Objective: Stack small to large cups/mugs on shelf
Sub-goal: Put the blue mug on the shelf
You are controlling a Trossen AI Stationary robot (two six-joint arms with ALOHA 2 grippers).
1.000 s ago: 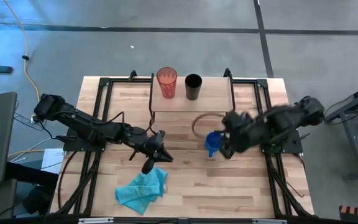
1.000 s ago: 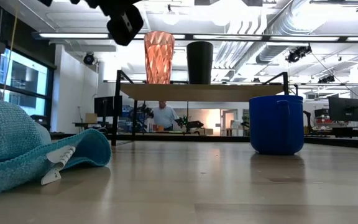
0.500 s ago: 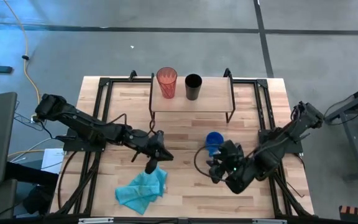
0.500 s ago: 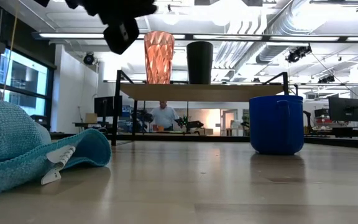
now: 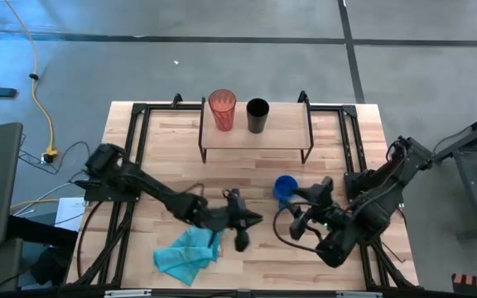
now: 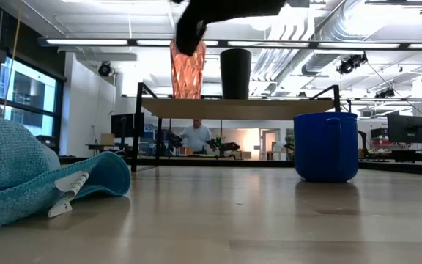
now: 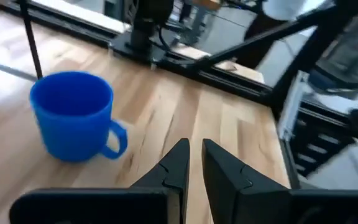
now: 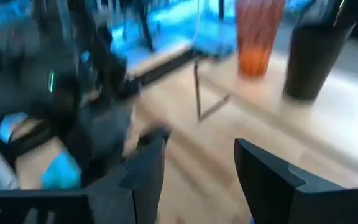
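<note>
- The light wooden plank tabletop is standing on a grey concrete floor; in the low view, an open room with ceiling strip lights is lying behind it, and a person is standing far back.
- The small rack shelf with a pale wooden board and thin black metal legs is sitting at the far middle of the tabletop.
- The tall, faceted, translucent red-orange tumbler and the smooth black cylindrical cup are standing upright side by side on the shelf, apart.
- The short, glossy blue mug with a handle is standing upright on the tabletop in front of the shelf, mouth up.
- A crumpled teal knitted cloth is lying near the front edge.
- The left gripper is hovering mid-table beside the cloth, fingers nearly together and holding nothing.
- The right gripper is hovering just in front of the mug, fingers spread and empty.
- Bare board is lying between the mug and the shelf.
</note>
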